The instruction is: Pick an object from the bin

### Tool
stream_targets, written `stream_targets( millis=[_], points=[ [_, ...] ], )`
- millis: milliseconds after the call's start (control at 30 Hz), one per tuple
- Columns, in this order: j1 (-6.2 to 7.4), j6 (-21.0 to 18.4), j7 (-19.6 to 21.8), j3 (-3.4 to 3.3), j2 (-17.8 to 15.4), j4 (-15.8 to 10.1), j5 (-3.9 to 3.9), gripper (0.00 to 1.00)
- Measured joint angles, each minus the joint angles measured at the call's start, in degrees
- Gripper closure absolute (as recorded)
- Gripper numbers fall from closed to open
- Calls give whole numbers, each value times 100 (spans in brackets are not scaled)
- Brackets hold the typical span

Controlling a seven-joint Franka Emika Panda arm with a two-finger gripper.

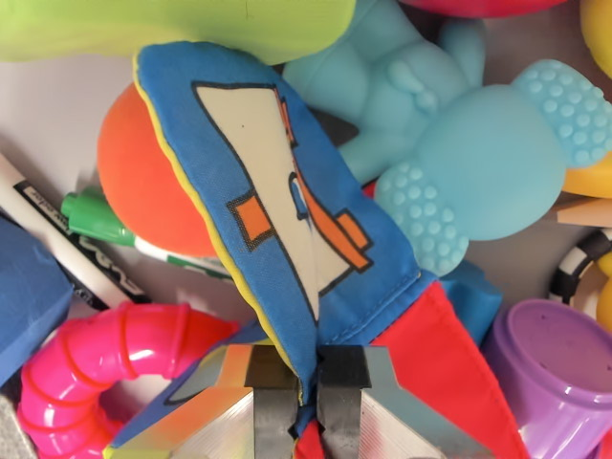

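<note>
- Claw [308, 406] is pinched tight on just the cloth book's [277, 191] thin edge; it could slip free.
- Dangling cloth might drag the marker [67, 244] beyond it.

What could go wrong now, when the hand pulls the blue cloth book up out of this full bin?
1. The hand pinches only a thin edge of the cloth book, so the fabric may slip out during lifting.
2. The book lies over the orange ball and touches the light blue teether; pulling it may drag or roll them.
3. The red fabric beside the fingers looks attached to the book and could catch on the purple cup.
</note>
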Motion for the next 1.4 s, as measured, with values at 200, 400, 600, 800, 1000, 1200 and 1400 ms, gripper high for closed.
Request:
stream_targets(
  millis=[200,400,600,800,1000,1200,1400],
  points=[
    [0,-100,0,0,-119,-1,0,100],
    [0,-255,0,-2,-272,-4,-1,100],
    [2,-450,0,-5,-471,-4,-4,100],
    [4,-680,2,-7,-693,3,-8,100],
    [4,-949,4,-9,-931,43,-13,100],
    [4,-1261,9,-9,-1165,115,-22,100],
    [4,-1597,16,-10,-1400,225,-29,100]
  ],
)
